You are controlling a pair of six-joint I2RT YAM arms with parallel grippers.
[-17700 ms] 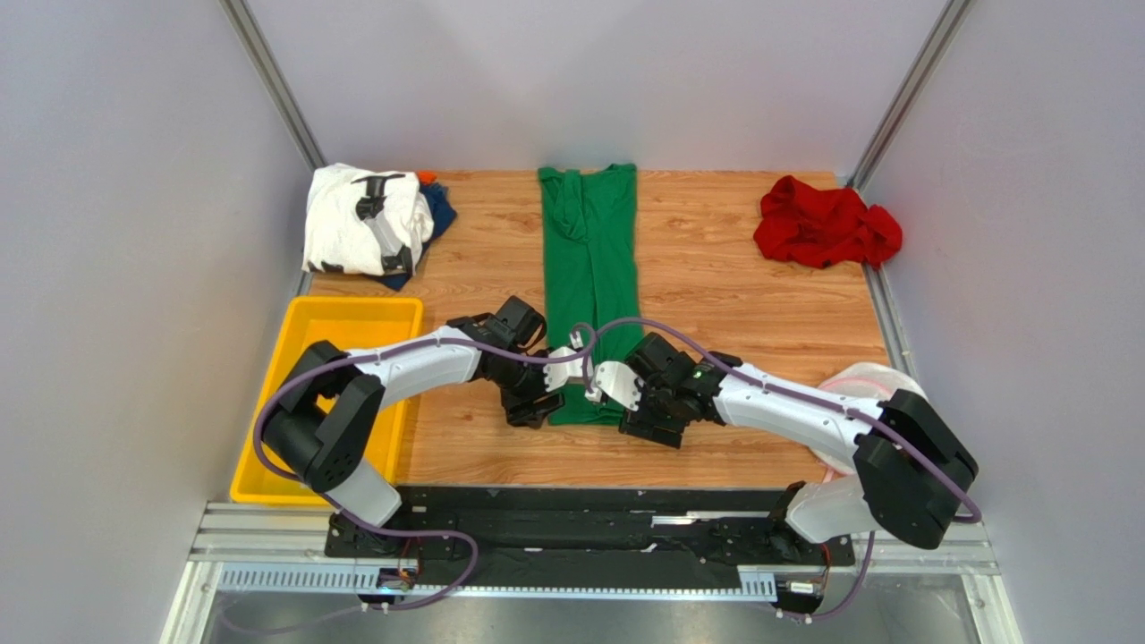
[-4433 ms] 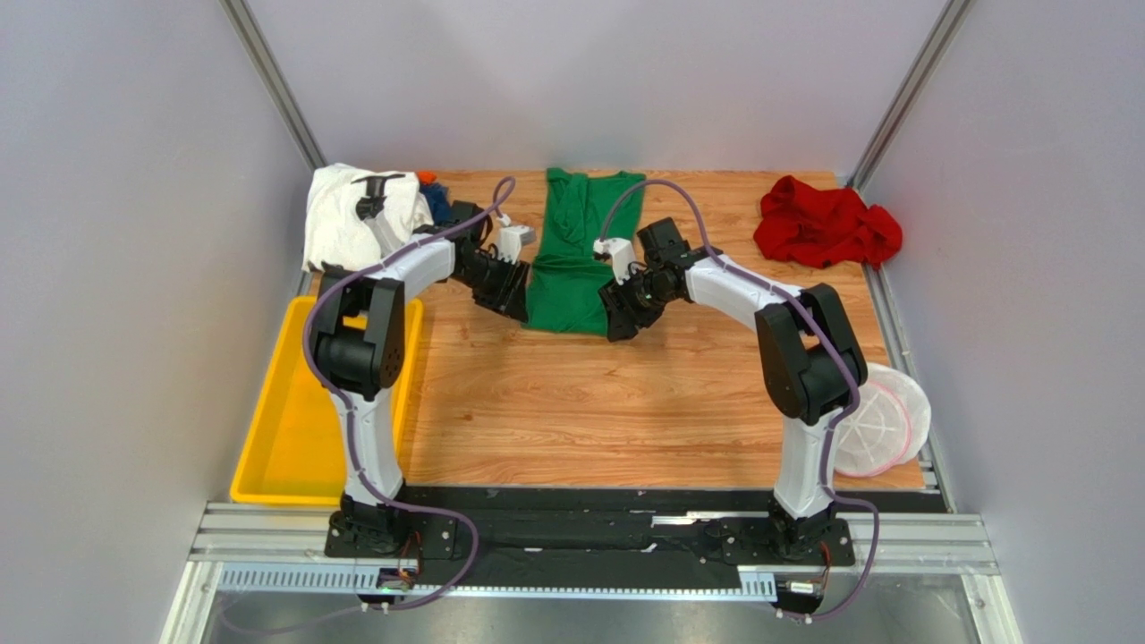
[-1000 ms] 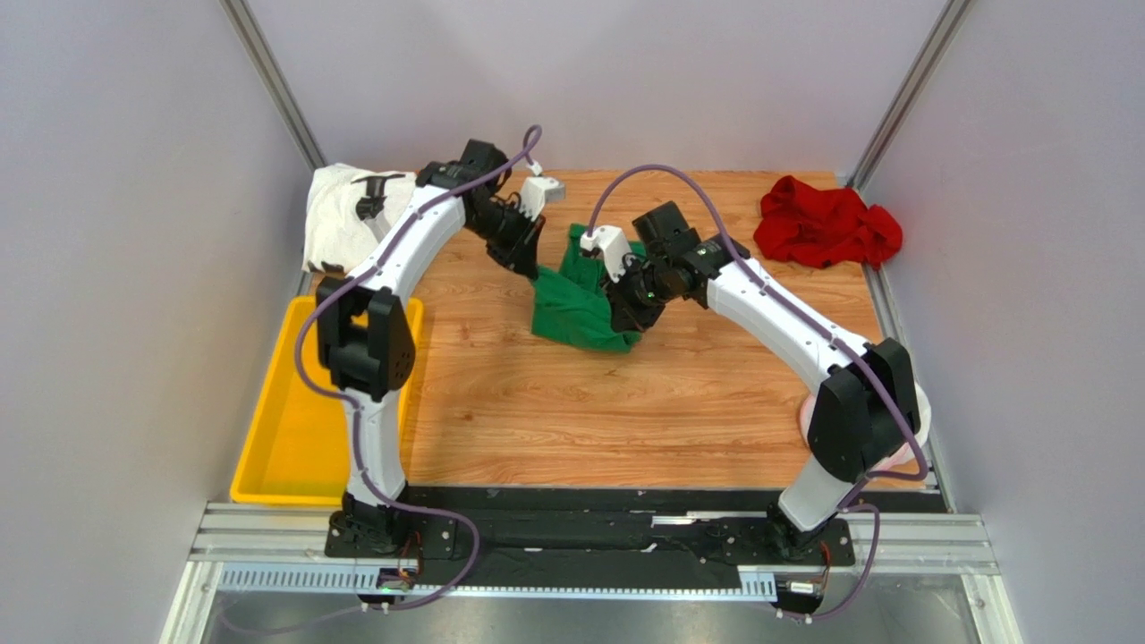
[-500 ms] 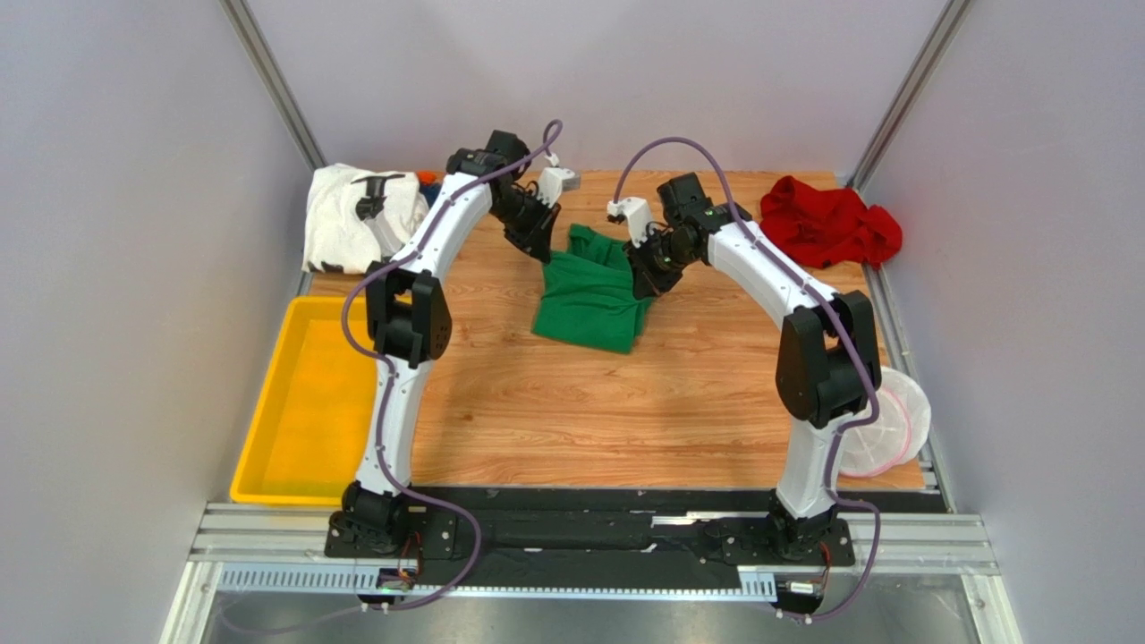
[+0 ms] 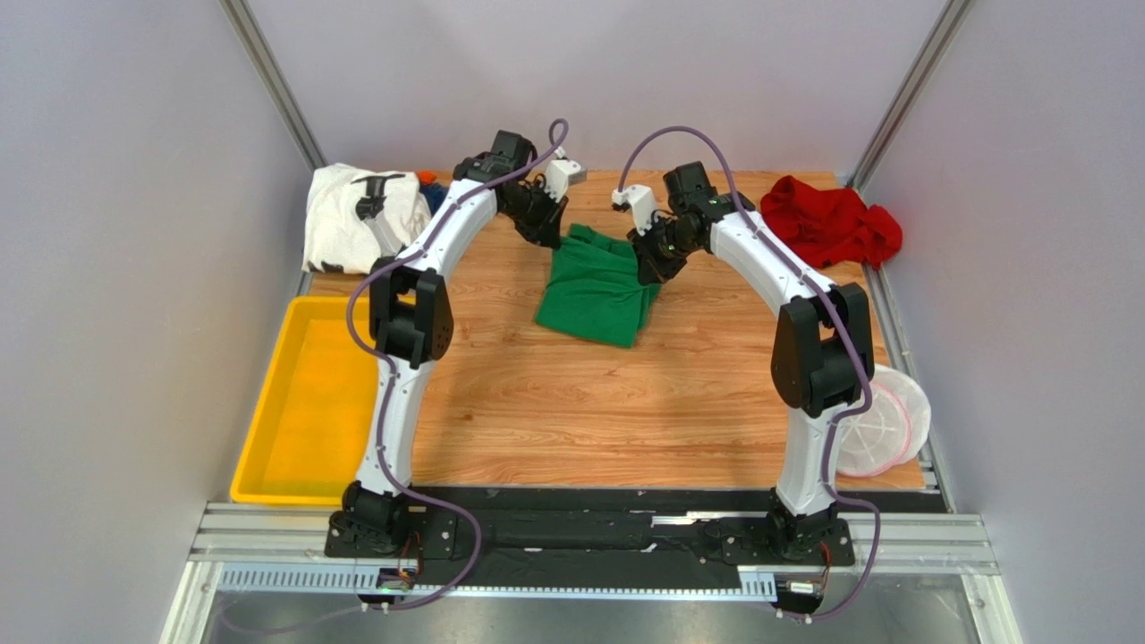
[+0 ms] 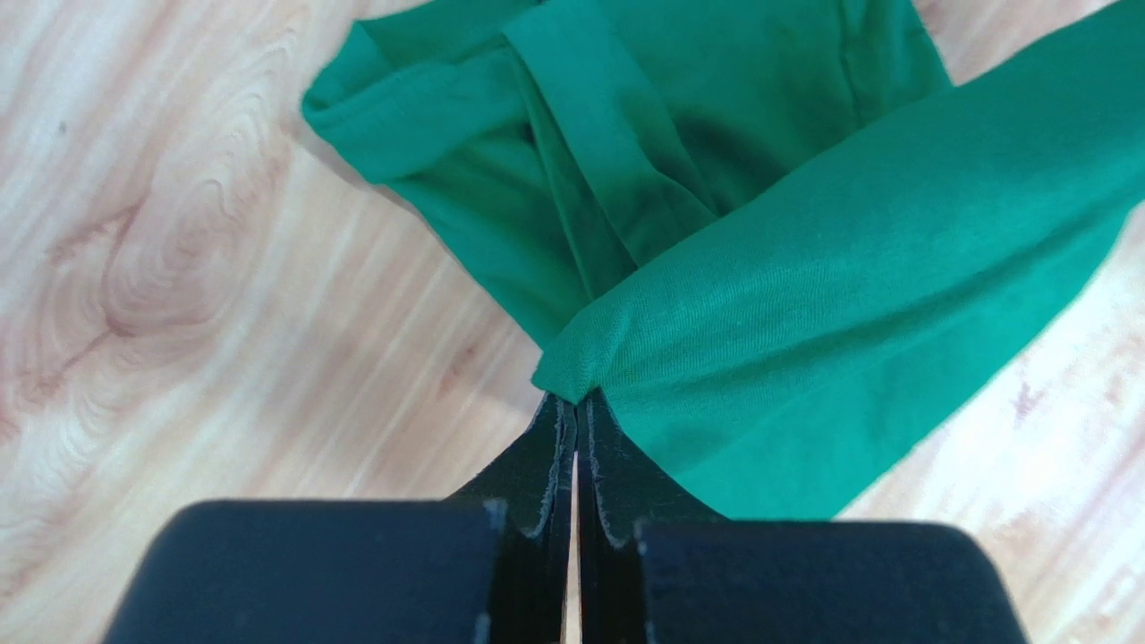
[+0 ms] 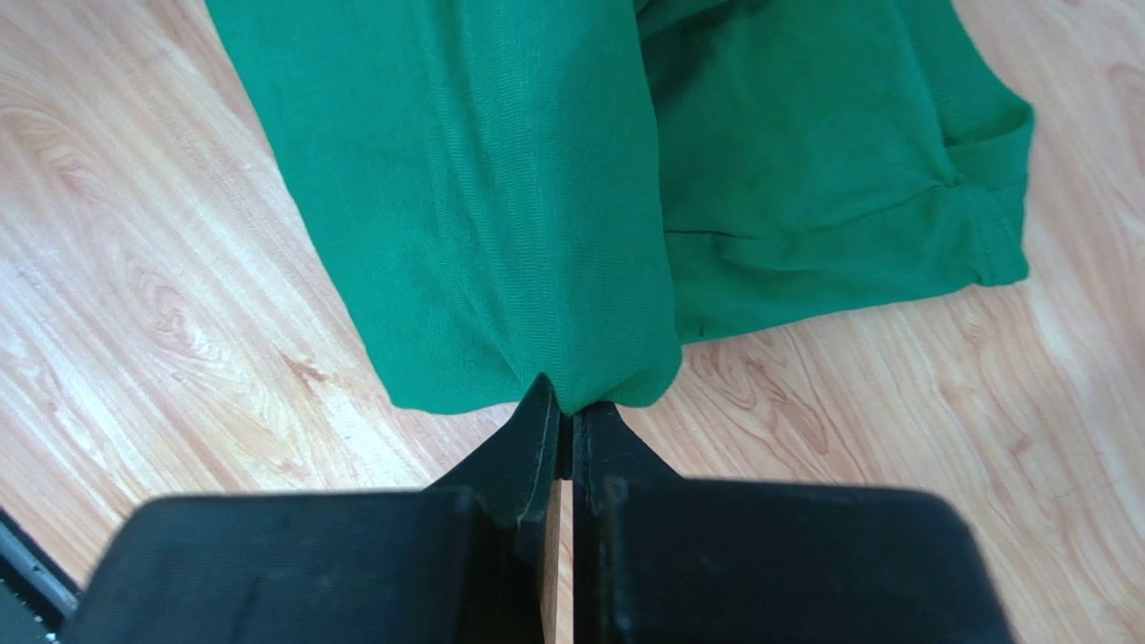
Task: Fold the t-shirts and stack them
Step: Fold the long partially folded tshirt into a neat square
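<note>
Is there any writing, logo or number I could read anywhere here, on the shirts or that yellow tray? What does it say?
No text can be read in any view.
white t-shirt: has black print, but it is crumpled and too small to tell whether it is letters or a picture.
green t-shirt: plain, with no print or label showing.
red t-shirt and yellow tray: no marking visible.

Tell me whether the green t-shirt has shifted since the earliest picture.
Yes. The green t-shirt is shorter: its near end drew back from level with the yellow tray toward the back wall.
</note>
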